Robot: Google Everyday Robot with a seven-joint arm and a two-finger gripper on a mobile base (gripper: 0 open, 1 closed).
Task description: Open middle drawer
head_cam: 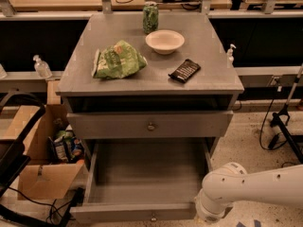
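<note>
The grey cabinet (85, 79) has three drawer levels. The top drawer (189, 124) is a wide grey front with one small round knob (151, 126); it sits shut, flush under the dark top slot (147, 103). Below it the middle drawer (142, 174) is pulled far out and is empty inside. My white arm (246, 188) comes in from the lower right, and its rounded end is by the middle drawer's front right corner. The gripper itself is out of view, below the frame's bottom edge.
On the cabinet top lie a green chip bag (116, 60), a white bowl (164, 41), a green can (150, 17) and a dark snack packet (184, 70). An open cardboard box (38, 145) with items stands on the floor at left. Cables and a stand (284, 117) are at right.
</note>
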